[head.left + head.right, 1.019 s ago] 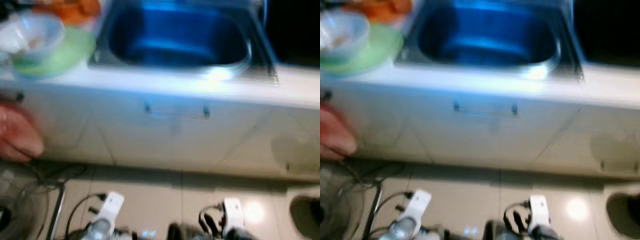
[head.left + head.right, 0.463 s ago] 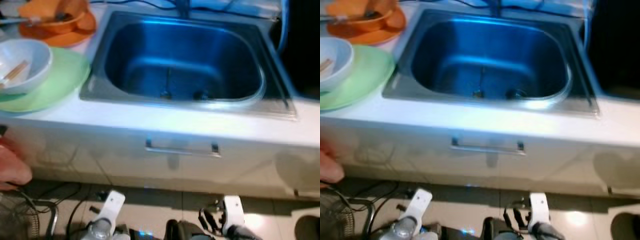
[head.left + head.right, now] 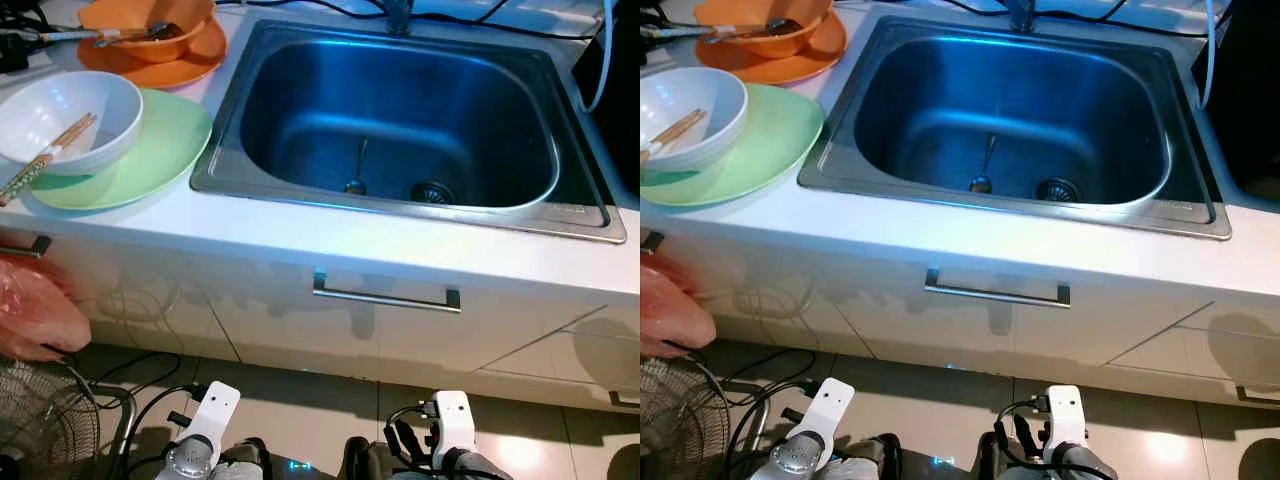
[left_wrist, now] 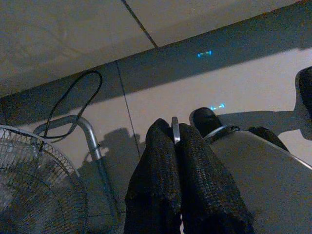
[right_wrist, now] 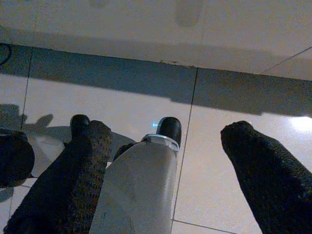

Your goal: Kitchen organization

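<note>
From the head camera, a steel sink (image 3: 575, 215) sits sunk into a white counter (image 3: 300, 235), its rim running close to the counter's front edge, with a narrow strip of bare counter between them. In the basin a spoon (image 3: 356, 172) lies near the drain (image 3: 431, 192). Left of the sink, a green plate (image 3: 160, 150) lies just beside the sink's rim and carries a white bowl (image 3: 70, 115) with chopsticks (image 3: 45, 158) that stick out past the bowl's lip. Behind it, an orange plate (image 3: 190, 68) holds an orange bowl (image 3: 150, 18) with a utensil resting in it. Below the counter edge, a cabinet front bears a metal handle (image 3: 386, 298). At the left, a red plastic bag (image 3: 35, 315) hangs from a cabinet handle, and on the tiled floor are a wire fan guard (image 3: 45, 420) and loose cables; the tiles before the cabinet under the sink are open. Both arms hang low at the bottom edge. In the left wrist view, the left gripper (image 4: 175, 141) points at the floor with its fingers pressed together and a thin strip of metal showing between their tips, the fan guard and a bent tube beside it. In the right wrist view, the right gripper (image 5: 165, 151) hangs over the tiles with its fingers spread wide apart and nothing between them.
</note>
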Available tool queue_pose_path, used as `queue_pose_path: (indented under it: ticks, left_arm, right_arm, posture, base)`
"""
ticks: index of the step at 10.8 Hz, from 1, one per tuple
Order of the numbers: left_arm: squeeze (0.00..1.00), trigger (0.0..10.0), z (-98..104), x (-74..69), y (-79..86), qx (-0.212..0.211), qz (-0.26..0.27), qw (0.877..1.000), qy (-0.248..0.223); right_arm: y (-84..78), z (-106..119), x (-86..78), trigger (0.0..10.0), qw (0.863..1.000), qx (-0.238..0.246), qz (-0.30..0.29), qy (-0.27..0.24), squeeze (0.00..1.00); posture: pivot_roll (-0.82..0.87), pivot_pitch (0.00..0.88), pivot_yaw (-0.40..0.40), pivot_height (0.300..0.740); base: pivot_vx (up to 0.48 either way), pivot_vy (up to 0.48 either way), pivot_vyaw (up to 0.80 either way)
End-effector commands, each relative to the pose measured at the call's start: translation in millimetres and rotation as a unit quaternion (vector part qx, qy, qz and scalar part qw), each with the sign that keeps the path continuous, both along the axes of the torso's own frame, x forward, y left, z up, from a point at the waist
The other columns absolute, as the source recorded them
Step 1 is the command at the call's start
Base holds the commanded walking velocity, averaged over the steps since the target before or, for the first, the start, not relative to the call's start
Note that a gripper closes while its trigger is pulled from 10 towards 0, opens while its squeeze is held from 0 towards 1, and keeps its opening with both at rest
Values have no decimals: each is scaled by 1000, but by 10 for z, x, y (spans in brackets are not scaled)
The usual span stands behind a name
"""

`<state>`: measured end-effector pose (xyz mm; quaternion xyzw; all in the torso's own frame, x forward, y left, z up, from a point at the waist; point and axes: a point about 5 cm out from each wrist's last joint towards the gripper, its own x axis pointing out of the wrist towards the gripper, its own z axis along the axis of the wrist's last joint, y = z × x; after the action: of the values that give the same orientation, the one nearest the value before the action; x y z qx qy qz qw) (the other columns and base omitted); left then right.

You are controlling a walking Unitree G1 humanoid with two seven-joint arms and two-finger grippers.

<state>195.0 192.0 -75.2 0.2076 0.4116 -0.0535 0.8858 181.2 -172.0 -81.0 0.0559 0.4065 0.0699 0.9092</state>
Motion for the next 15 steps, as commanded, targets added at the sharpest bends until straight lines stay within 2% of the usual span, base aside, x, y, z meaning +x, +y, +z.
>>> queue_pose_path:
  ticks: [1,6,9,15]
  left_arm:
    - [0,10000,-74,-135,7,1,5,1000,29]
    - [0,10000,-68,-125,10,-1,8,1000,25]
    - [0,10000,-68,-127,21,1,8,1000,26]
    - [0,10000,-75,-138,19,2,5,1000,30]
  right_arm:
    - [-20,-32,-61,10000,1000,0,-6,14,0]
    - [-26,-36,-67,10000,1000,0,-11,16,0]
    - [-24,-35,-67,10000,1000,-2,-8,15,0]
    - [-21,-41,-81,10000,1000,-1,-9,16,0]
  posture:
    - [94,223,-44,740]
    - [96,223,-45,740]
    - [96,219,-43,740]
    - [96,213,-42,740]
  base:
    - [0,0,0]
    - [0,361,0]
    - [0,349,-452]
    - [0,0,0]
